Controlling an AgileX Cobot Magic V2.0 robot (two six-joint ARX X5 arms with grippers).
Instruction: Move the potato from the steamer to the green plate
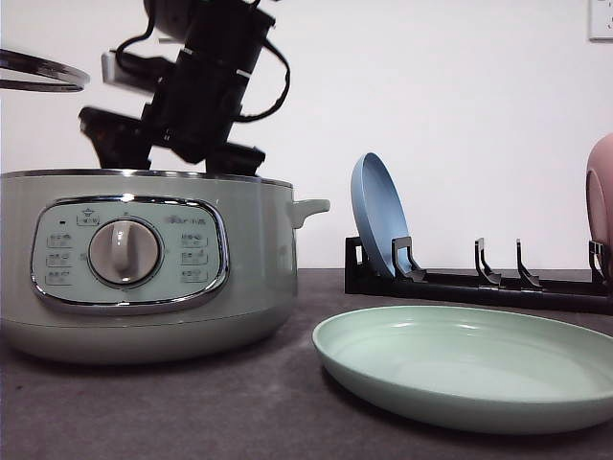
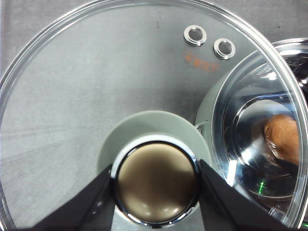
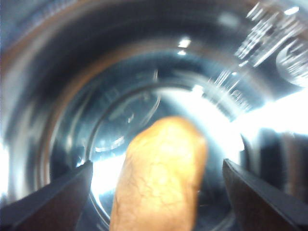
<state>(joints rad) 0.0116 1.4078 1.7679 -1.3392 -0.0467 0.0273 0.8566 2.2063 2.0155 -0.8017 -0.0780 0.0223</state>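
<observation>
While the left gripper [image 2: 156, 192] holds the glass lid [image 2: 144, 72] by its knob, clear of the steamer [image 1: 144, 268], the right gripper [image 3: 156, 192], jaws apart, straddles the potato [image 3: 161, 178] inside the pot, so closing, lifting and carrying to the green plate [image 1: 469, 369] likely comes next.

steamer [image 1: 144, 278] mouth open, lid [image 2: 120, 96] held aside, green plate [image 1: 469, 369] bare

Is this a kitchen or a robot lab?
Probably a kitchen set up for robot practice: a steamer and a green plate sit on a dark table, a rack holds a blue plate, and the wall behind is plain white.
</observation>
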